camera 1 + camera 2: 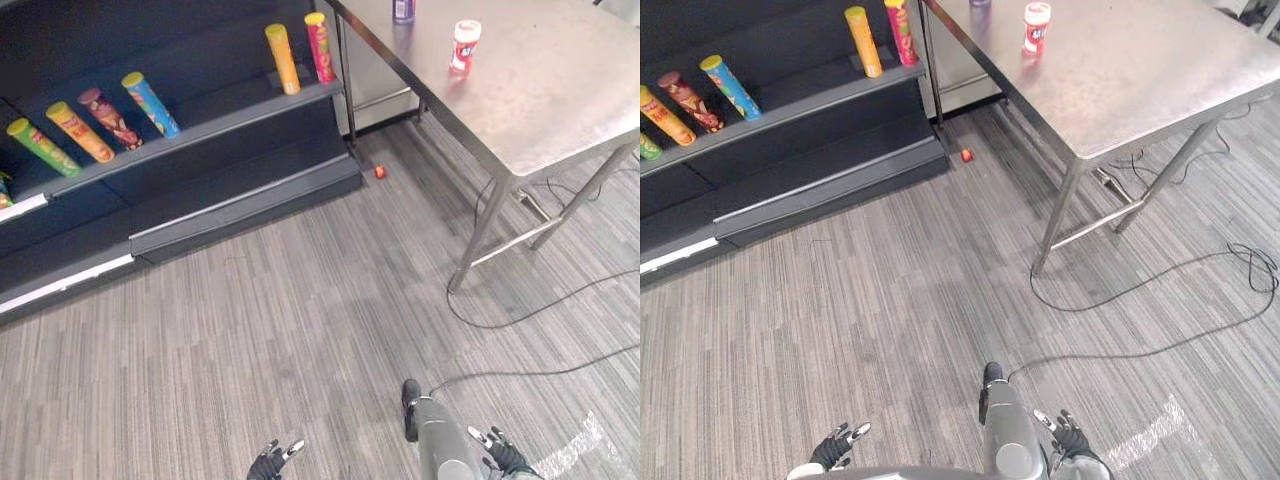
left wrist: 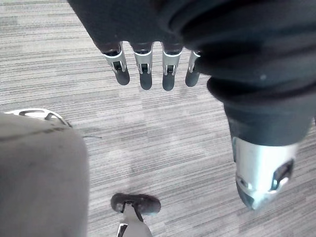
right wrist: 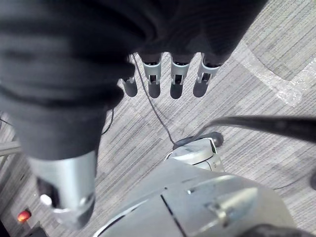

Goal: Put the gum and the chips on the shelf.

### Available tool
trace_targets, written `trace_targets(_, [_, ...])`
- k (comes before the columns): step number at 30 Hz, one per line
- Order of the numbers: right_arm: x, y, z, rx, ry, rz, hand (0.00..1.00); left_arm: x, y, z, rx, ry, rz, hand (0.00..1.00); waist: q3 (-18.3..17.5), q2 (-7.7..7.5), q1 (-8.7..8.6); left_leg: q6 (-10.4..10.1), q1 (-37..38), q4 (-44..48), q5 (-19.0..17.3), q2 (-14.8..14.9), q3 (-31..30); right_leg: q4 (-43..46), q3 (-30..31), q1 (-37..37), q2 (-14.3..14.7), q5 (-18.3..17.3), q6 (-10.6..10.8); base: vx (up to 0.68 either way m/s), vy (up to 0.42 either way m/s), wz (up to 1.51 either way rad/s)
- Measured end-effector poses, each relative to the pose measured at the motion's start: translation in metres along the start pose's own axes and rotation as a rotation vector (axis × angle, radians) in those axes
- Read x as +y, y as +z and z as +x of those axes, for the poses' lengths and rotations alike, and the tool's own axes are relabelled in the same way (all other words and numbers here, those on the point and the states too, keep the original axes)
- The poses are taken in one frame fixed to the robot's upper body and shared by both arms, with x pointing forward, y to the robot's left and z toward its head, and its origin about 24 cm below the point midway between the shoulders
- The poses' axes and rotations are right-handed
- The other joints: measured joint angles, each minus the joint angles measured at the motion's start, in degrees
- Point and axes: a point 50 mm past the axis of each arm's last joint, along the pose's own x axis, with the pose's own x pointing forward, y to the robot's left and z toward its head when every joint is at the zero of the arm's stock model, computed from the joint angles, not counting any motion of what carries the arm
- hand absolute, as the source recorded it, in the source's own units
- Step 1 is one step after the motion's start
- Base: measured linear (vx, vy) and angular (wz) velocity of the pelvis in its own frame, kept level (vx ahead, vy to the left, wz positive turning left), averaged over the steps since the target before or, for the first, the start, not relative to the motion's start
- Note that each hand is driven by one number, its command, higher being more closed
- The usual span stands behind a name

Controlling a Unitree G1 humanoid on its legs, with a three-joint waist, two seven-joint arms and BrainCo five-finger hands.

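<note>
A red-and-white gum bottle point(image 1: 465, 45) stands on the steel table point(image 1: 560, 100) at the upper right. A purple container point(image 1: 403, 10) stands behind it at the table's far edge. Several chips cans lean on the dark shelf point(image 1: 230, 115): an orange one point(image 1: 283, 58) and a pink one point(image 1: 319, 46) at its right end, and blue point(image 1: 151, 103), brown point(image 1: 110, 118), orange point(image 1: 79, 131) and green point(image 1: 42, 146) ones further left. My left hand point(image 1: 275, 460) and right hand point(image 1: 500, 452) hang low over the floor, far from the table. Both are open and hold nothing, with straight fingers point(image 2: 145, 74) point(image 3: 175, 79).
A small red object point(image 1: 380, 172) lies on the floor by the shelf's right corner. The table's legs point(image 1: 485, 225) and a black cable point(image 1: 540, 305) on the striped grey floor lie between me and the table. A lower shelf ledge point(image 1: 240, 205) juts out near the floor.
</note>
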Motion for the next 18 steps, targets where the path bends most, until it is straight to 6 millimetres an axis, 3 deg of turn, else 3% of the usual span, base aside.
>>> trace_targets(2, [-0.001, -0.001, -0.001, 0.007, -0.001, 0.002, 0.0, -0.006, 0.007, 0.003, -0.019, -0.018, -0.005, 0.0, 0.06, -0.1, -0.18, -1.84, -0.48, 3.07, 1.64, 0.75, -2.15, 0.76, -1.15, 1.61, -1.23, -2.26, 0.26, 0.22, -0.11, 0.49])
trace_targets(4, [-0.004, -0.007, -0.003, 0.027, -0.002, 0.002, 0.0, -0.015, 0.011, 0.004, -0.029, -0.038, -0.015, 0.0, 0.23, -0.77, -0.41, -2.32, -5.43, 14.61, 1.81, 2.67, -5.31, -0.3, -2.91, 4.38, -2.93, -4.44, 1.07, 0.1, -0.093, 0.64])
trace_targets(5, [-0.006, -0.01, -0.004, 0.035, -0.007, 0.0, 0.0, -0.016, 0.015, 0.005, -0.043, -0.044, -0.017, 0.0, 0.31, -0.95, -0.73, -5.17, -10.19, 25.96, 3.95, 4.91, -7.39, -1.0, -3.97, 6.68, -3.22, -5.23, 1.3, 0.11, -0.121, 0.39])
trace_targets(6, [-0.008, -0.008, -0.004, 0.031, -0.01, -0.003, 0.0, -0.014, 0.016, 0.005, -0.048, -0.038, -0.038, 0.0, 0.54, -1.3, -0.63, -6.63, -14.16, 35.44, 9.05, 7.15, -8.46, -1.25, -4.23, 8.73, -3.31, -6.08, 0.97, 0.14, -0.135, 0.19])
trace_targets(7, [-0.009, -0.007, -0.004, 0.026, -0.012, -0.005, 0.0, -0.014, 0.017, 0.005, -0.053, -0.033, -0.05, 0.0, 0.63, -1.46, -0.6, -6.51, -15.27, 38.66, 12.17, 7.98, -8.35, -1.28, -4.14, 9.78, -3.19, -6.61, 0.77, 0.15, -0.063, -0.1])
trace_targets(8, [-0.011, -0.005, -0.004, 0.017, -0.018, -0.006, 0.0, -0.012, 0.018, 0.005, -0.058, -0.023, -0.069, 0.0, 0.62, -1.38, -0.51, -6.3, -17.56, 44.83, 12.6, 9.61, -7.48, -1.65, -3.82, 11.76, -3.26, -7.9, -0.11, 0.16, -0.048, -0.17])
trace_targets(10, [-0.017, -0.002, -0.004, 0.002, -0.05, 0.03, 0.0, -0.011, 0.021, 0.006, -0.073, -0.017, -0.105, 0.0, 0.64, -1.36, -0.26, -5.77, -22.51, 50.53, 7.75, 11.2, -4.36, -2.54, -3.29, 13.6, -3.7, -8.43, -0.32, 0.18, -0.026, -0.11])
trace_targets(11, [-0.023, -0.002, -0.005, 0.0, -0.079, 0.059, 0.0, -0.01, 0.025, 0.006, -0.094, -0.016, -0.11, 0.0, 0.68, -1.27, 0.25, -4.23, -26.74, 50.31, 3.85, 11.59, -2.53, -4.32, -2.95, 15.26, -3.8, -8.48, -0.24, 0.17, 0.016, -0.07])
trace_targets(13, [-0.023, -0.003, -0.005, 0.001, -0.087, 0.062, 0.0, -0.008, 0.026, 0.005, -0.109, -0.006, -0.15, 0.0, 0.72, -1.34, 0.44, -3.01, -30.1, 43.04, 1.17, 11.45, -1.37, -5.83, -2.7, 16.99, -4.28, -8.59, 0.09, 0.18, 0.068, -0.18])
trace_targets(14, [-0.023, -0.003, -0.005, 0.0, -0.09, 0.065, 0.0, -0.008, 0.026, 0.005, -0.111, -0.006, -0.149, 0.0, 0.73, -1.41, 0.42, -2.62, -30.59, 38.64, 0.96, 10.93, -1.23, -5.85, -2.56, 17.11, -4.72, -8.71, 0.32, 0.18, 0.136, -0.22])
trace_targets(16, [-0.023, -0.003, -0.005, 0.0, -0.099, 0.07, 0.0, -0.009, 0.026, 0.005, -0.11, -0.006, -0.138, 0.0, 0.71, -1.4, 0.21, -1.17, -30.43, 19.42, 1.78, 8.32, -2.13, -5.83, -1.18, 18.08, -6.26, -9.79, 2.08, 0.22, 0.211, -0.27])
trace_targets(17, [-0.022, -0.003, -0.005, -0.002, -0.102, 0.069, 0.0, -0.01, 0.026, 0.005, -0.11, -0.002, -0.138, 0.0, 0.59, -1.22, 0.24, -1.23, -30.58, 9.64, 3.55, 7.38, -3.68, -5.76, 0.02, 18.2, -6.89, -10.48, 3.14, 0.28, 0.27, -0.32])
trace_targets(18, [-0.022, -0.002, -0.005, -0.004, -0.101, 0.067, 0.0, -0.01, 0.025, 0.005, -0.109, 0.001, -0.139, 0.0, 0.47, -1.01, 0.24, -1.54, -31.14, 6.59, 4.04, 7.33, -4.38, -5.75, 0.54, 18.22, -7.07, -10.84, 3.75, 0.37, 0.372, -0.34])
